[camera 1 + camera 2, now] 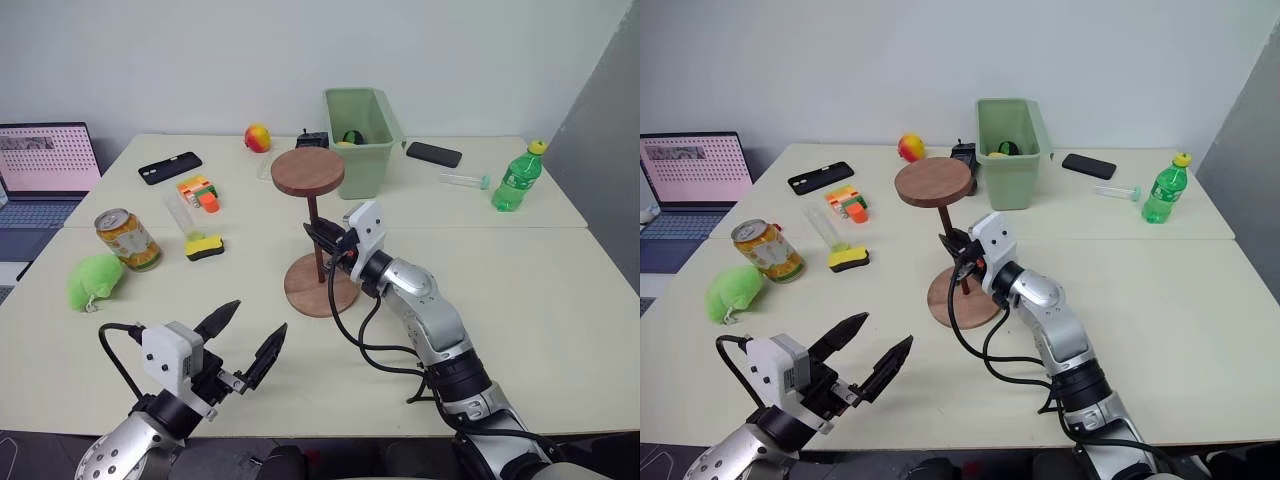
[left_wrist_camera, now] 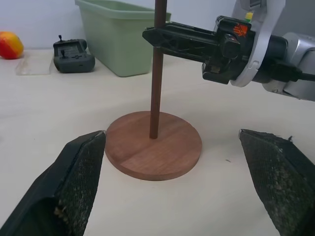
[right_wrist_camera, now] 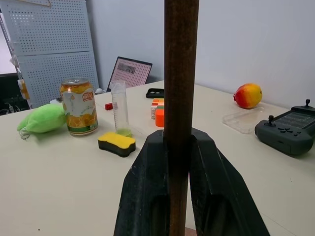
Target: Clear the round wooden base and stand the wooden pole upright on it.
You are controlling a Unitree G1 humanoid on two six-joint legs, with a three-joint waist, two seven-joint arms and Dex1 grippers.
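**Pole standing upright on the cleared base**

The right gripper (image 1: pixel 322 240) is opening its fingers around the wooden pole (image 1: pixel 314 222) partway up the shaft, leaving it vertical with its lower end at the centre of the round wooden base (image 1: pixel 321 285). That base lies flat on the tabletop (image 1: pixel 540 290) with nothing else on it, so the clearing part looks done. The pole's fixed disc is at the top, which makes it top-heavy; even so, the grip on the shaft is now being let go.

The left gripper (image 1: pixel 246 344) hovers low near the tabletop's front edge, fingers spread wide and holding nothing, aimed at the base as if ready to steady it.

The left wrist view shows the pole's foot meeting the base's middle, but whether it sits inside the hole or merely rests on the surface cannot be told. The hole itself is covered by the pole. In the right wrist view the shaft and fingers block the base. The green bin (image 1: pixel 363 126) hides most of its contents.
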